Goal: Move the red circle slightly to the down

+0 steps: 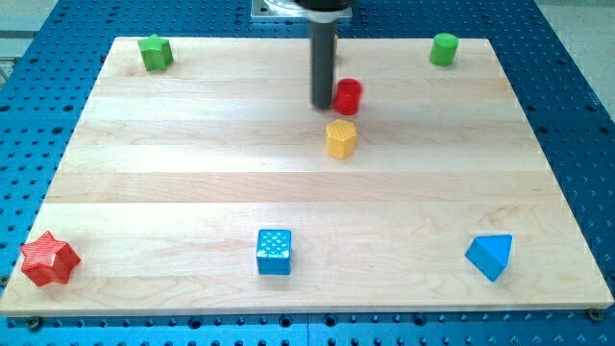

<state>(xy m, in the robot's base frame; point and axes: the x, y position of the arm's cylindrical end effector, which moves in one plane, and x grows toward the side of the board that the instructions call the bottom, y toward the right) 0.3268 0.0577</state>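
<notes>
The red circle [348, 96] is a short, glossy upright cylinder near the counter's [192, 173] top centre, just above the yellow hexagon [341, 139]. My tip [322, 104] sits just left of it, apparently touching; this rod has no end effector to open or close.

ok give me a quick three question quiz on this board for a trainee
1. True or false: my tip sits just to the view's left of the red circle.
2. Which block lies directly below the red circle in the view? A) blue cube B) yellow hexagon C) green star
3. Fill in: the red star sits at the board's bottom ____ corner in the view.
Key: 1 true; 2 B; 3 left.
</notes>
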